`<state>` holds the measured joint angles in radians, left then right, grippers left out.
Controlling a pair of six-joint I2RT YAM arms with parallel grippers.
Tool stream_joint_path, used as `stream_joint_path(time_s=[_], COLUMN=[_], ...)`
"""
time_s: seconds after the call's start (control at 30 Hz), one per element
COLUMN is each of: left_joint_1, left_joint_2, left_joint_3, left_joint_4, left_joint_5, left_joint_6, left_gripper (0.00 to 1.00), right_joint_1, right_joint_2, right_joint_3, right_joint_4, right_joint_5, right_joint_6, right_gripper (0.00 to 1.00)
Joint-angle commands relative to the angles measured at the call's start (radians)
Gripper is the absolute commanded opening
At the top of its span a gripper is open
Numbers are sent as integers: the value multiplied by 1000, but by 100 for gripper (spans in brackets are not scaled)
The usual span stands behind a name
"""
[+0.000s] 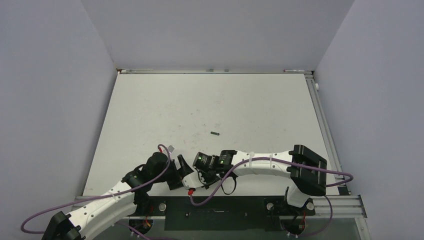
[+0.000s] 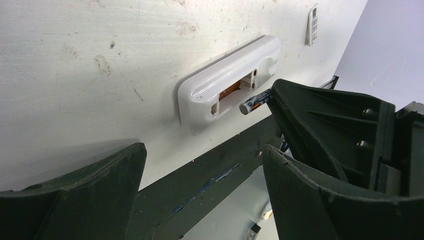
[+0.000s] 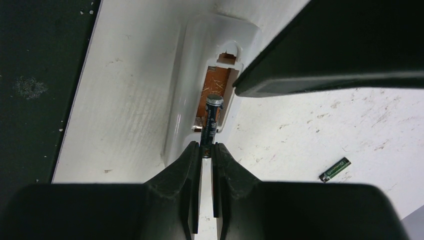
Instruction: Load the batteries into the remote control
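The white remote control (image 2: 227,80) lies back-up near the table's front edge, its brownish battery recess (image 3: 216,90) open. My right gripper (image 3: 205,149) is shut on the tail of one dark battery (image 3: 212,116), whose free end hangs over the recess. The held battery (image 2: 254,102) also pokes out from the right fingers (image 2: 320,125) in the left wrist view. My left gripper (image 2: 202,152) stands open just to the left of the remote, nothing between its fingers. A second battery (image 1: 215,133) lies loose on the table (image 1: 210,100); it is the battery (image 3: 335,169) at the right of the right wrist view.
A small ribbed white cover (image 2: 312,25) lies on the table beyond the remote. The dark front rail (image 2: 200,185) runs along the table edge close beside the remote. Grey walls enclose the table on three sides.
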<state>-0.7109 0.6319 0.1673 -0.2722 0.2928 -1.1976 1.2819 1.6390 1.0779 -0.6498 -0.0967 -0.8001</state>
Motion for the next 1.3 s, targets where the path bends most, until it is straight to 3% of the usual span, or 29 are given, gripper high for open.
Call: stream_joint_path(time_s=[0.0, 1.27], left_joint_1=[10, 18], left_joint_2=[-11, -17], left_joint_3=[-6, -19], left_joint_4=[35, 51], left_joint_5=[-6, 10], left_joint_6=[-11, -19], left_gripper=[83, 83], right_joint_1=[12, 43], right_joint_2=[26, 90], right_joint_3=[44, 77], right_joint_4=[-1, -30], right_joint_5=[18, 94], right_joint_6=[-9, 8], right_gripper=[8, 9])
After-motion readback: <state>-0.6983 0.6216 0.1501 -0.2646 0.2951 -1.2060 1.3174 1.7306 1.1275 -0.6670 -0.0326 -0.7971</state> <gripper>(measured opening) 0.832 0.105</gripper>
